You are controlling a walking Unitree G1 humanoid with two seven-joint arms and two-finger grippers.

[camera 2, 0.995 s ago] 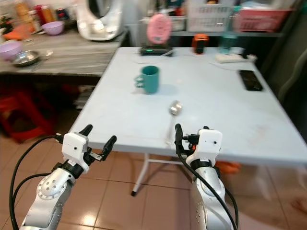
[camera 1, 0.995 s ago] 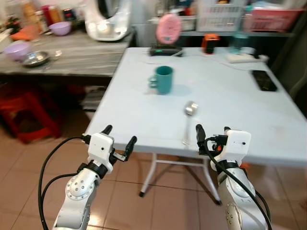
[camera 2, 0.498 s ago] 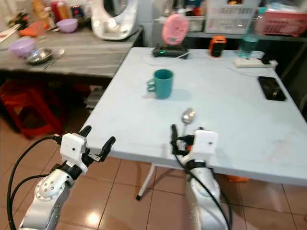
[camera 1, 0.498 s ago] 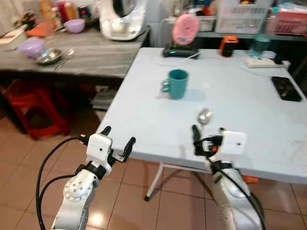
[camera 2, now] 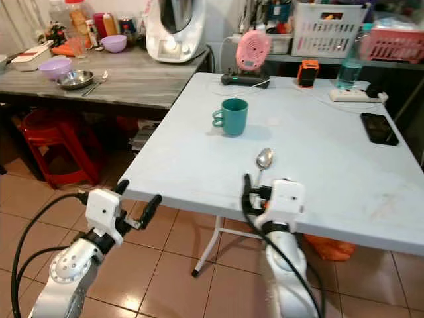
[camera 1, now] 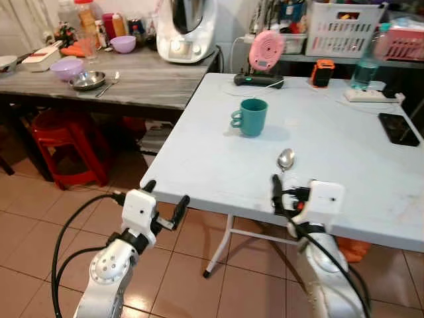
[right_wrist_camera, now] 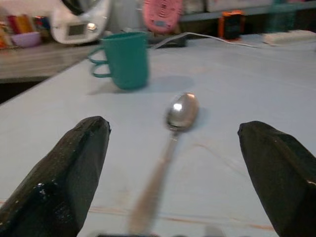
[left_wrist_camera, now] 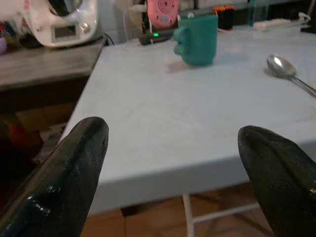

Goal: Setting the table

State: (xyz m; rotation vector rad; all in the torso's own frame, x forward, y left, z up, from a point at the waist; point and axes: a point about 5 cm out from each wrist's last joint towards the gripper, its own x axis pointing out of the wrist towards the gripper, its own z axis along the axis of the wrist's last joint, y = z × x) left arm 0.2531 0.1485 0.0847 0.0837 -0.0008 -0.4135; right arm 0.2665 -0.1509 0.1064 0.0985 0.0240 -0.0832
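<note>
A teal mug [camera 1: 252,116] stands upright near the middle of the white table [camera 1: 199,165]. A metal spoon [camera 1: 285,159] lies in front of it, bowl toward the mug and handle toward the near edge. My right gripper [camera 1: 291,193] is open at the near table edge, and the spoon's handle [right_wrist_camera: 163,163] lies below its spread fingers [right_wrist_camera: 74,168]. My left gripper [camera 1: 164,200] is open too, held over the floor just off the table's near left corner. From there it faces the mug [left_wrist_camera: 198,39] across the tabletop.
A black phone [camera 1: 399,128], a pink device [camera 1: 266,50], a power strip [camera 1: 370,95] and baskets sit along the table's far and right sides. A grey counter [camera 1: 139,73] with bowls and a white appliance runs on the left. A red stool [camera 1: 66,149] stands beneath the counter, on the tiled floor.
The whole picture has shifted to the right, so the camera turned left; more floor and counter show. Mug and spoon lie as before. Both grippers stay open in the same pose.
</note>
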